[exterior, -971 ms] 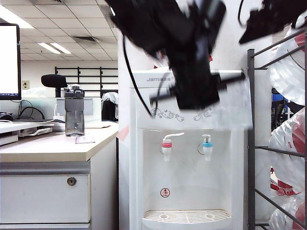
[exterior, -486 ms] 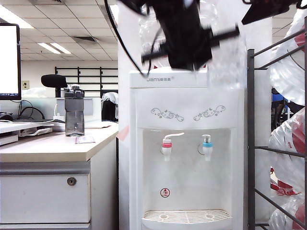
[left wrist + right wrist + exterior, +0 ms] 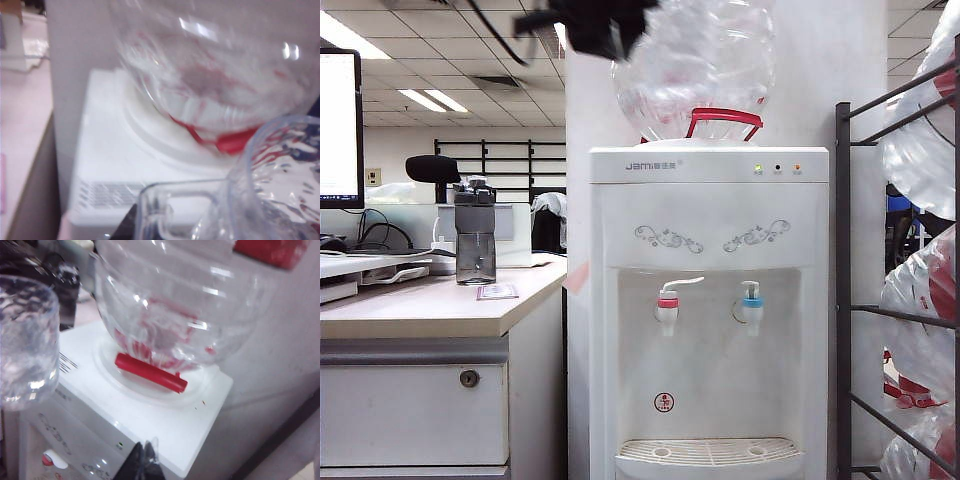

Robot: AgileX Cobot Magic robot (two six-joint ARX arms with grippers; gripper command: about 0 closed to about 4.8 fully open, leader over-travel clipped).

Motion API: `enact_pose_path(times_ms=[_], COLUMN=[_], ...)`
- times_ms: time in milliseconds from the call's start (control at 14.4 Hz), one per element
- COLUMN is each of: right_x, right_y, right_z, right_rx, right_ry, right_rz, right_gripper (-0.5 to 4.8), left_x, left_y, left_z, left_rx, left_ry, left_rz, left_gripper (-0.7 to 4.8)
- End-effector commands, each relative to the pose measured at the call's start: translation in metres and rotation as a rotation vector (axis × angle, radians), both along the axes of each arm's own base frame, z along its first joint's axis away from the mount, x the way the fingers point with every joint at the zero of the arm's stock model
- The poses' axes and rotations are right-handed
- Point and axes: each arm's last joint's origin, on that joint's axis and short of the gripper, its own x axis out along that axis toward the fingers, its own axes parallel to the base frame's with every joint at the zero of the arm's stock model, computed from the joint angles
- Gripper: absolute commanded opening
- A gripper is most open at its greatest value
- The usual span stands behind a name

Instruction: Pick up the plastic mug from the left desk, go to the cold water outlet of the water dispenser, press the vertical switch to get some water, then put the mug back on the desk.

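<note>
Exterior view: the left gripper (image 3: 595, 25), a dark blur at the upper left of the frame, is seen above the water dispenser (image 3: 710, 300). The plastic mug (image 3: 240, 200) is clamped in it by the handle. The right gripper (image 3: 145, 460) is closed on nothing.

One water dispenser (image 3: 708, 310) — two taps (image 3: 667, 305), three indicator lights (image 3: 777, 169), one plastic mug (image 3: 280, 190).

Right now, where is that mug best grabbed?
By the handle, from the side: that loop juts off the rippled wall of the mug, thin enough for jaws, leaving the mouth free. The left gripper, up beside the jug atop the dispenser, looks shut on the mug's handle; the right gripper, shut, hovers there too.
</note>
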Motion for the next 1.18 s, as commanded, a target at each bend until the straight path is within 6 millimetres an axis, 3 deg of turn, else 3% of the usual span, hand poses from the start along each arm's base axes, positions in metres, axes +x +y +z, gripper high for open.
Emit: enact_pose_path(times_ms=[69,208,347,486,694,833,902,1180], right_x=[-0.010,-0.013,-0.017,-0.022,-0.032,-0.034,-0.036,-0.036], right_y=[0.000,0.000,0.000,0.000,-0.001,-0.001,0.000,0.000], right_z=[0.004,0.002,0.005,0.008,0.014,0.015,0.016,0.015], right_rx=[0.006,0.003,0.003,0.006,0.008,0.009,0.008,0.008], right_ry=[0.016,0.047,0.032,0.016,-0.010,-0.015,-0.010,-0.006], right_rz=[0.021,0.021,0.027,0.045,0.045,0.049,0.053,0.053], right_gripper=[-0.04,-0.05,-0.05,-0.04,-0.05,-0.05,-0.05,-0.05], left_x=[0.000,0.005,0.022,0.033,0.027,0.032,0.063,0.079], left_y=[0.034,0.066,0.100,0.129,0.159,0.171,0.193,0.192], left_z=[0.031,0.045,0.039,-0.012,-0.085,-0.104,-0.154,-0.201], left_rx=[-0.052,-0.066,-0.059,-0.074,-0.060,-0.080,-0.096,-0.099], left_ry=[-0.069,-0.093,-0.080,-0.018,-0.008,0.041,0.042,0.036], left_rz=[0.035,0.105,0.160,0.256,0.420,0.462,0.472,0.476], left_gripper=[-0.06,-0.06,-0.06,-0.06,-0.06,-0.06,-0.06,-0.06])
